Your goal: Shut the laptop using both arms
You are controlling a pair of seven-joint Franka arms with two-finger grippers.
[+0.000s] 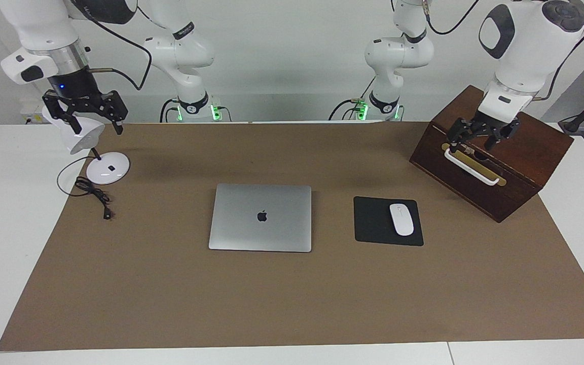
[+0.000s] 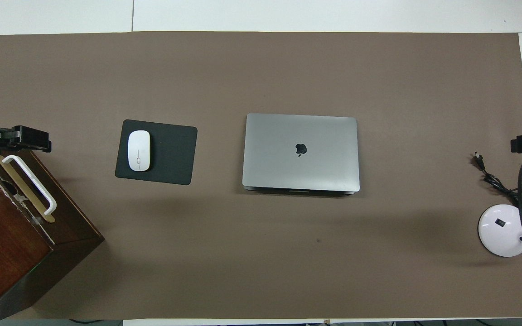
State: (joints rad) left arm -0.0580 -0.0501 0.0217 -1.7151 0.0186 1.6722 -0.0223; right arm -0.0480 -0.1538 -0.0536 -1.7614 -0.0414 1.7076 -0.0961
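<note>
The silver-grey laptop (image 1: 260, 218) lies flat on the brown mat (image 1: 292, 294) in the middle of the table, lid down, with the dark apple logo facing up. It also shows in the overhead view (image 2: 301, 151). My left gripper (image 1: 472, 146) hangs open over the wooden box's white handle (image 1: 472, 167), at the left arm's end of the table. My right gripper (image 1: 94, 124) hangs open over the white desk lamp (image 1: 108, 168), at the right arm's end. Neither gripper touches the laptop.
A black mouse pad (image 1: 373, 223) with a white mouse (image 1: 401, 219) lies beside the laptop toward the left arm's end. A dark wooden box (image 1: 495, 192) stands there, tilted. The lamp's black cable (image 1: 94, 195) lies on the mat.
</note>
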